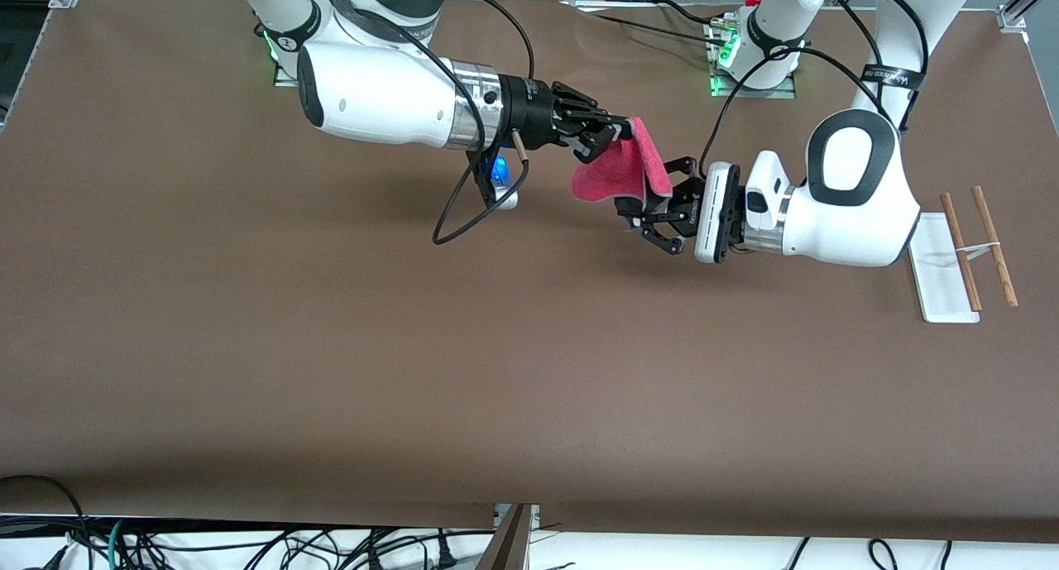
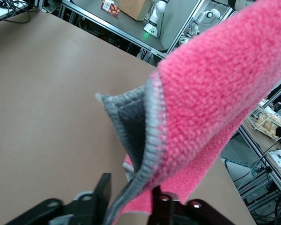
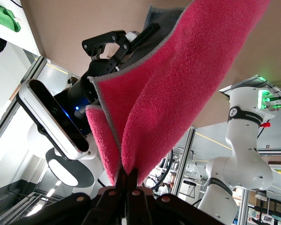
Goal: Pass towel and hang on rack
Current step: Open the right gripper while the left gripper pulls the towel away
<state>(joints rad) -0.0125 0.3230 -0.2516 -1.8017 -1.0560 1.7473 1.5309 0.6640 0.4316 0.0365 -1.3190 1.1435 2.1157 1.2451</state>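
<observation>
My two arms meet over the brown table (image 1: 248, 347). My right gripper (image 1: 614, 136) pinches the fuzzy pink square towel (image 1: 616, 173); my left gripper (image 1: 654, 214), at its 4 o'clock, gapes around its edge.

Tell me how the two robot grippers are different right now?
The right gripper is shut on the top corner of the small pink terry towel with grey trim, holding it up over the brown table. The left gripper is open, its fingers around the towel's lower edge, not yet clamped. The right gripper comes in above, the left one lower. Both are black, two-fingered, and meet at the towel.
</observation>
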